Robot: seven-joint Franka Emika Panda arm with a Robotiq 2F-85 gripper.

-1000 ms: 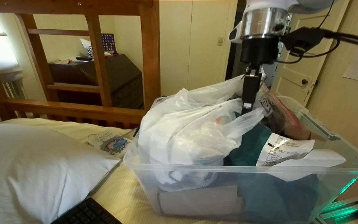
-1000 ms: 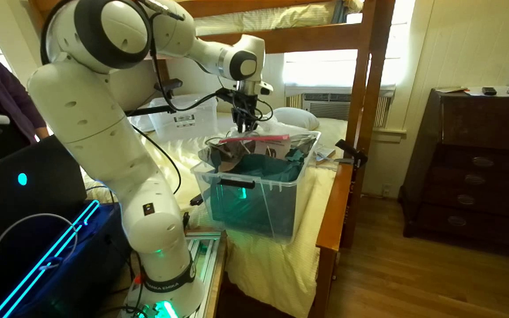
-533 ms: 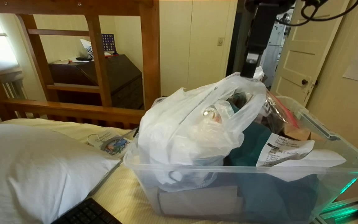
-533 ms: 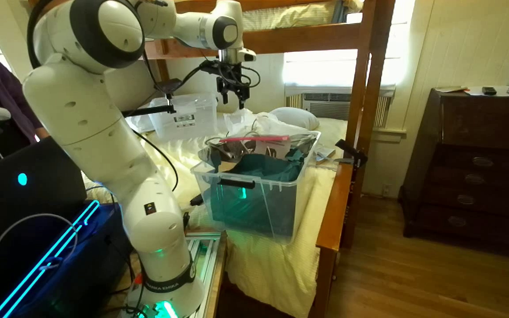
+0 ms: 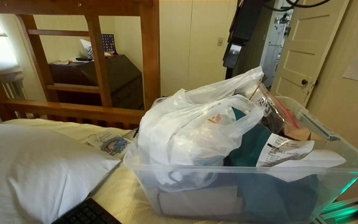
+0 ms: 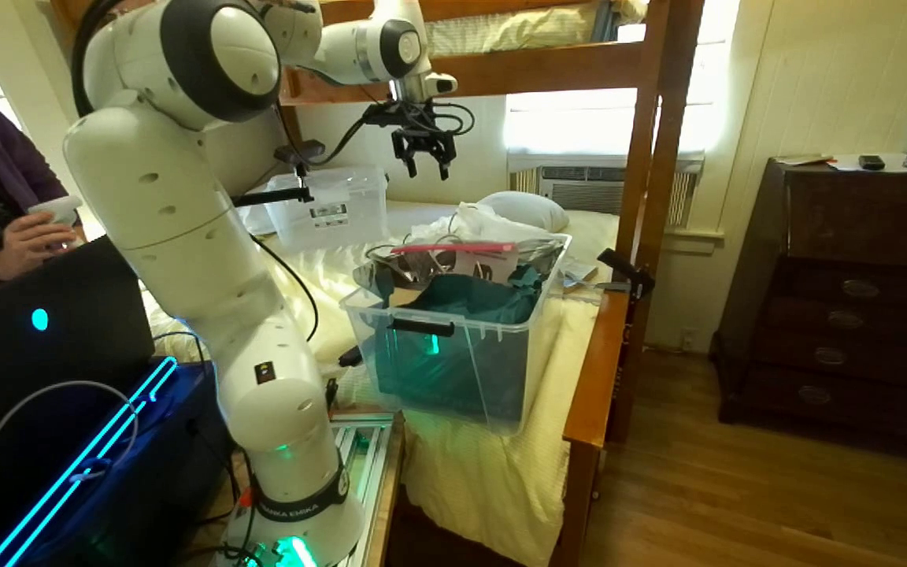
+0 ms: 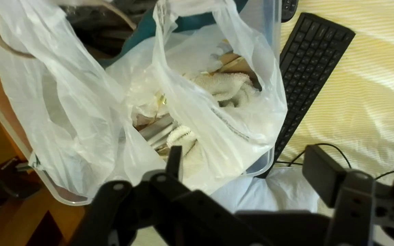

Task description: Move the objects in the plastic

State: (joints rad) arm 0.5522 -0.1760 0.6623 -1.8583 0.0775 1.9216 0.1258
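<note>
Plastic carrier bag (image 5: pixel 179 137), thin, white and translucent, is heaped mid-frame in an exterior view, its lower part contained by a clear storage tub (image 5: pixel 357 170). At the left edge, a white pillow (image 5: pixel 36 171) is laid on the yellow bedcover (image 5: pixel 124 196); at bottom left, a black keyboard (image 5: pixel 87 213) is cut off by the frame. In the wrist view, white fluffy cloth (image 7: pixel 224 83) is seen through the bag's openings. At upper centre, the gripper (image 6: pixel 428 169) is held above and apart from the bag, its fingers (image 7: pixel 322 174) spread wide around bare air. Farther right, teal cloth (image 5: pixel 250 144) is partly covered by the bag, a printed receipt (image 5: pixel 283 149) is seen in front of the cloth, and a pouch with a red strip (image 5: pixel 273 115) is seen behind.
</note>
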